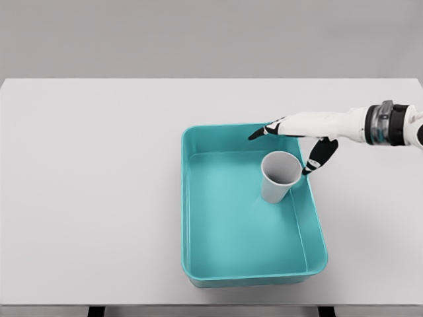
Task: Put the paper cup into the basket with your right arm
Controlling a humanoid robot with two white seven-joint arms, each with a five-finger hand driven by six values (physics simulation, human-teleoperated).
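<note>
The counter (86, 191) spans the whole view, white and flat, its near edge in view just above the bottom of the frame, with 2 dark leg tops just showing there. On it sits the basket (187, 198), a teal tub set right of centre, within the right arm's reach. The arm comes in from the right edge at wrist height above the basket's far right corner; everything past its grey cuff is out of frame. The cup (278, 176) stands upright inside the basket, mouth up, near the far right wall, so the placement looks done. The right hand (296, 140) hangs just above and behind the cup with its fingers spread and holding nothing, likely having let go. Whether a fingertip touches the rim is hard to tell. The left arm shows nowhere.
</note>
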